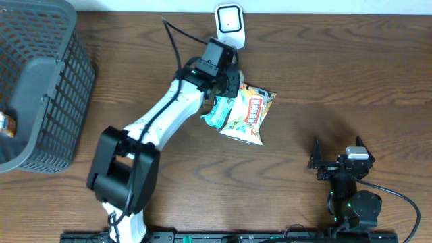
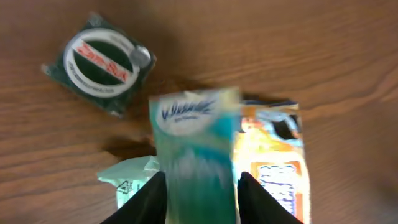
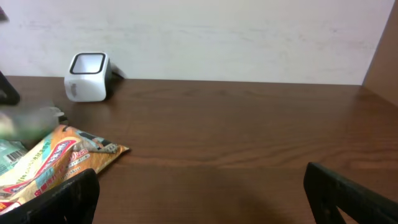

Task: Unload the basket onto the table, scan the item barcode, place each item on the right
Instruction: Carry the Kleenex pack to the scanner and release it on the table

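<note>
Two grippers: left gripper (image 2: 202, 199), jaws parted, a blurred teal tissue pack (image 2: 194, 149) between its fingers, beside snack bag (image 1: 248, 115), below scanner (image 1: 229, 23); right gripper (image 3: 199, 193) wide open, empty.

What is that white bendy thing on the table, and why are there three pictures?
The white bendy thing is a robot arm, the left arm. A second, smaller-looking arm sits at the right, with its right gripper wide open and empty.

One picture looks down from above the table. The other two come from little cameras on each arm's wrist.

On the table lie a snack bag, a small green round-labelled packet and a white scanner box. A grey basket stands at the far left edge.

The left gripper has a teal tissue pack between its jaws. The pack looks blurry, and I cannot tell if it is gripped or let go.
</note>
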